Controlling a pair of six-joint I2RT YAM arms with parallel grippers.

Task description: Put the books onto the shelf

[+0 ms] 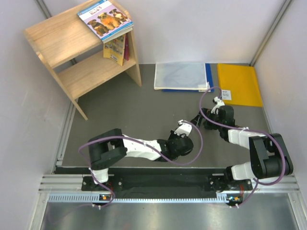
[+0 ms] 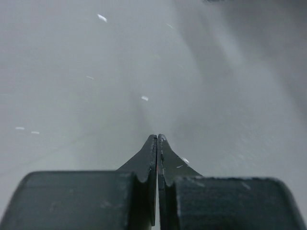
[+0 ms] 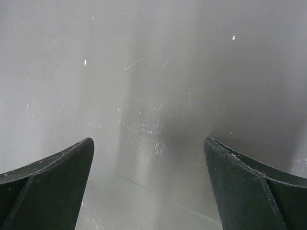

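The wooden shelf point(image 1: 57, 36) stands at the far left corner. On its top board lies the light blue book with three dogs point(image 1: 105, 18), resting on other books. Below the top board's right end, an orange-brown book point(image 1: 114, 49) and a maroon-red book point(image 1: 126, 48) show. My left gripper point(image 1: 182, 130) moves low over the grey mat near the table's middle; in the left wrist view it point(image 2: 157, 136) is shut with nothing between its fingers. My right gripper point(image 1: 211, 111) sits just right of it, and in the right wrist view it point(image 3: 148, 141) stands wide open over bare mat.
A large grey-white folder with a blue edge point(image 1: 181, 75) lies flat at the back middle. A flat yellow envelope point(image 1: 239, 84) lies beside it on the right. White walls close in the mat on the left, back and right.
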